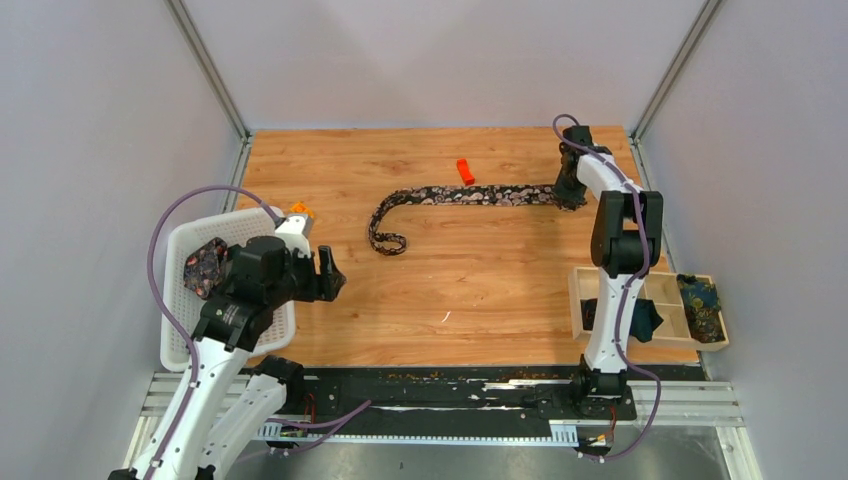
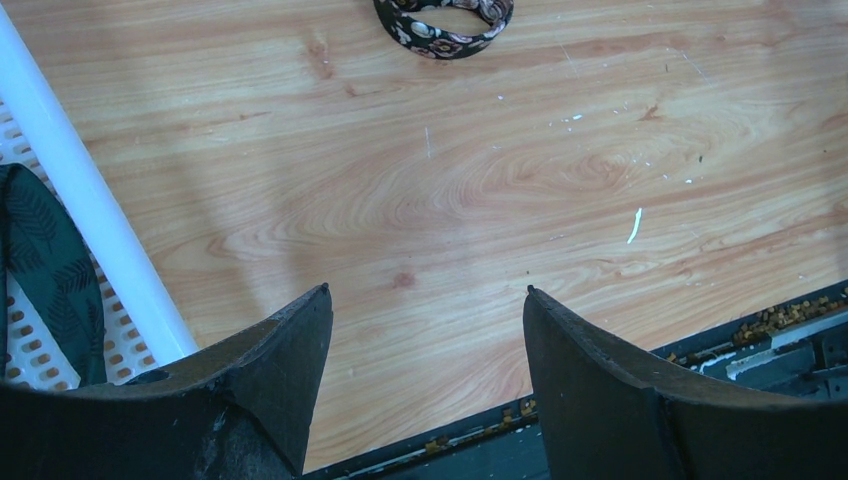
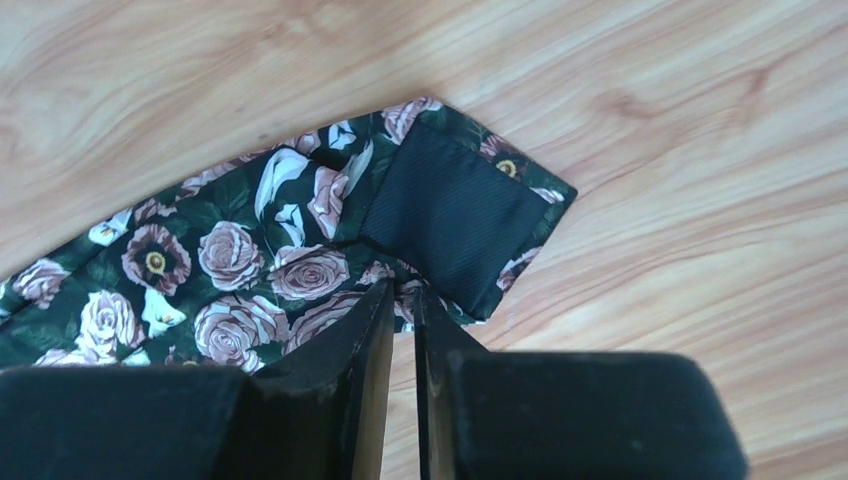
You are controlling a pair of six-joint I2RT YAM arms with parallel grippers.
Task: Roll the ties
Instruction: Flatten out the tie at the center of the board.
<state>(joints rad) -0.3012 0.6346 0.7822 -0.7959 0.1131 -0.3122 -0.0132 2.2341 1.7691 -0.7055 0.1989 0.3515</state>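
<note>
The black floral tie [image 1: 470,196] lies stretched across the far part of the desk [image 1: 450,290], and its thin end is curled. The right gripper [image 3: 402,300] pinches its folded wide end. The left gripper [image 2: 428,320] hangs spread above the desk, beside a white basket [image 2: 80,200].

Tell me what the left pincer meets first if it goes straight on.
Likely the bare wooden table, short of the floral tie's curled end: the open left pincer tilts down toward the wood. Depth is uncertain.
</note>
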